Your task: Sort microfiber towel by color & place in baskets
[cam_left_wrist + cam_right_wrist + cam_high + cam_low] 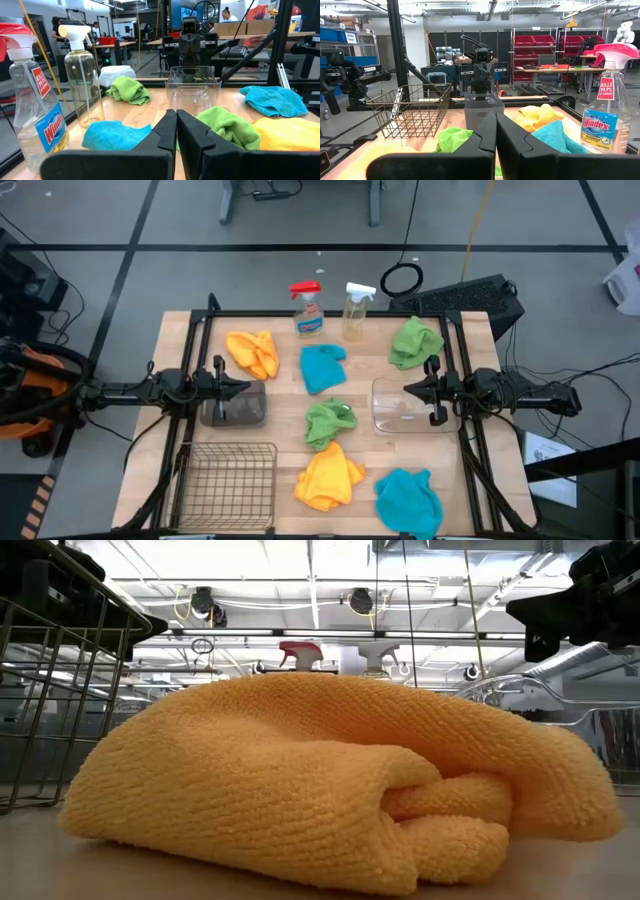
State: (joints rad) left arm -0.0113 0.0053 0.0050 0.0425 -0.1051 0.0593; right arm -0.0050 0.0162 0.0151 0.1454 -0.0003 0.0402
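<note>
a: left gripper (243, 388) pressed together, empty, over the grey tub (236, 406) at centre left; right gripper (408, 390) likewise, over the clear tub (405, 412) at centre right

b: six towels loose mid-frame; wire basket (227, 476) lower left; none sorted yet

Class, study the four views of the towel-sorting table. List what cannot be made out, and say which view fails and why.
- Low view: a yellow towel fills the picture and hides most of the table; only the spray bottle tops show above it.
- High view: the front teal towel is cut off by the bottom edge.
- Left wrist view: the shut left pincer covers part of the green towel.
</note>
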